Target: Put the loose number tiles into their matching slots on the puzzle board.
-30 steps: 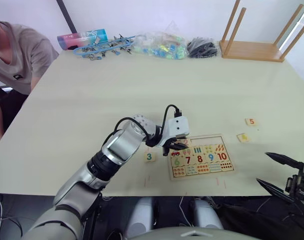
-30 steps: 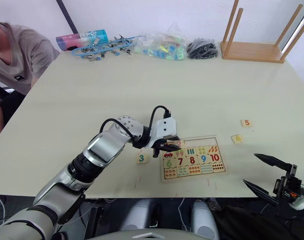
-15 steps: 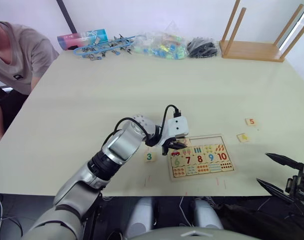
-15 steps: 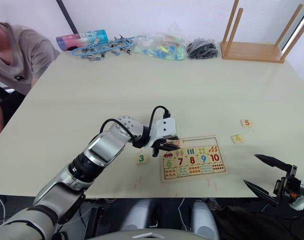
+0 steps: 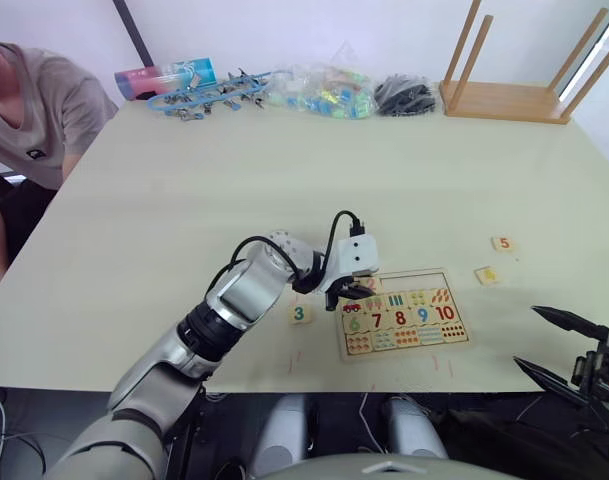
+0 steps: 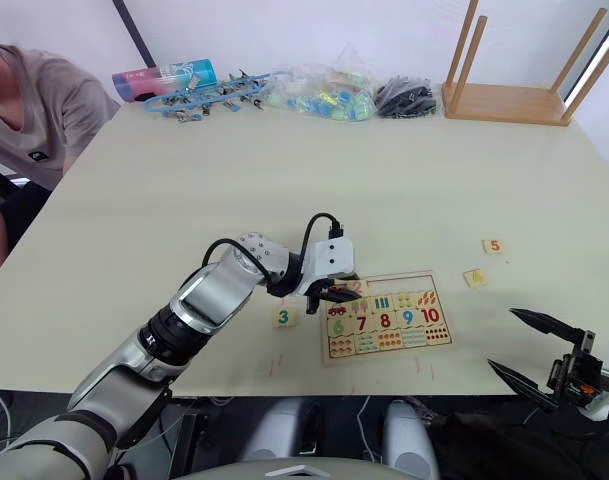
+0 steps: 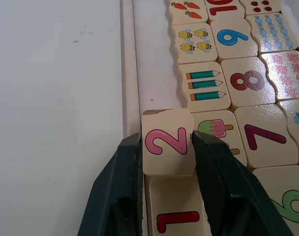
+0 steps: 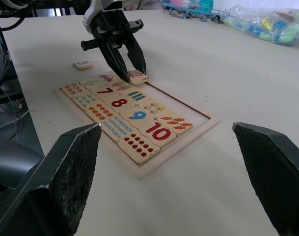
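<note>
Over puzzle board top row, left end effector pinching tile 2, tile 1 half hidden beneath.

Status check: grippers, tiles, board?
Left gripper shut on 2 tile, over board's top row beside seated 1 tile. Right gripper open, idle. Tiles 3, 4, 5 loose.

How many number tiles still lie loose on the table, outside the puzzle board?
3: tile 3 lies left of the puzzle board; tile 5 and tile 4 lie to its right. None seems hidden.
</note>
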Tool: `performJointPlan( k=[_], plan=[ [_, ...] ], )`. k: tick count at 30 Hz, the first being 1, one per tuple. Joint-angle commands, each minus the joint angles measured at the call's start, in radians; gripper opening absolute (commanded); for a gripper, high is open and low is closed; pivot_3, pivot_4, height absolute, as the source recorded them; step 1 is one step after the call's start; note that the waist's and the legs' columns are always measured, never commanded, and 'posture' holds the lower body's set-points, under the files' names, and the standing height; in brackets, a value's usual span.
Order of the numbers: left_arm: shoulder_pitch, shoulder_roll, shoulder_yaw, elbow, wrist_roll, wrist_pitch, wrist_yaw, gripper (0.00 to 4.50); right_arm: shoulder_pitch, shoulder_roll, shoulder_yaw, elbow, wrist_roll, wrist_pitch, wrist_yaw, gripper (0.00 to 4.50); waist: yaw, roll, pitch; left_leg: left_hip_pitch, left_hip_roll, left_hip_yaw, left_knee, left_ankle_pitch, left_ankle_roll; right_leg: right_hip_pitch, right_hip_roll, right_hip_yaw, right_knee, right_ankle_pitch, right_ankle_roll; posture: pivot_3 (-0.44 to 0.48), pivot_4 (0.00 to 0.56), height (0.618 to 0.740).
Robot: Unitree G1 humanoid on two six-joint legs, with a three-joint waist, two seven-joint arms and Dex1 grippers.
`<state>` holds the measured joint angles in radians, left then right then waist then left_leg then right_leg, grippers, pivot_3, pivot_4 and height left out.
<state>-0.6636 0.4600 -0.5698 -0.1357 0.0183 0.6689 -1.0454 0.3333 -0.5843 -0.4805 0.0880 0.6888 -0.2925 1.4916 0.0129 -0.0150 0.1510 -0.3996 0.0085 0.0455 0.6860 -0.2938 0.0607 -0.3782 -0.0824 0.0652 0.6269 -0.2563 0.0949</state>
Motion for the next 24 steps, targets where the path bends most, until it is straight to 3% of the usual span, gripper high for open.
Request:
performJointPlan(
  k=[1, 24],
  plan=[
    [-0.006, -0.002, -0.009, -0.025, 0.005, -0.02, 0.0, 1.05, 0.004, -0.003, -0.02, -0.018, 0.006, -0.018, -0.004, 4.5, 0.0, 0.0, 0.0, 0.0, 0.0, 0.0, 0.0, 0.0, 0.0, 0.0, 0.0, 0.0, 0.0, 0.0, 0.0, 0.0, 0.15, 0.74],
    [-0.015, -0.009, -0.005, -0.015, 0.024, -0.026, 0.02, 1.05, 0.014, -0.009, -0.019, -0.03, 0.003, -0.017, -0.014, 4.5, 0.0, 0.0, 0.0, 0.0, 0.0, -0.001, -0.001, 0.001, -0.002, 0.0, 0.001, -0.002, 0.0, 0.0, 0.0, 0.0, 0.15, 0.74]
  ],
)
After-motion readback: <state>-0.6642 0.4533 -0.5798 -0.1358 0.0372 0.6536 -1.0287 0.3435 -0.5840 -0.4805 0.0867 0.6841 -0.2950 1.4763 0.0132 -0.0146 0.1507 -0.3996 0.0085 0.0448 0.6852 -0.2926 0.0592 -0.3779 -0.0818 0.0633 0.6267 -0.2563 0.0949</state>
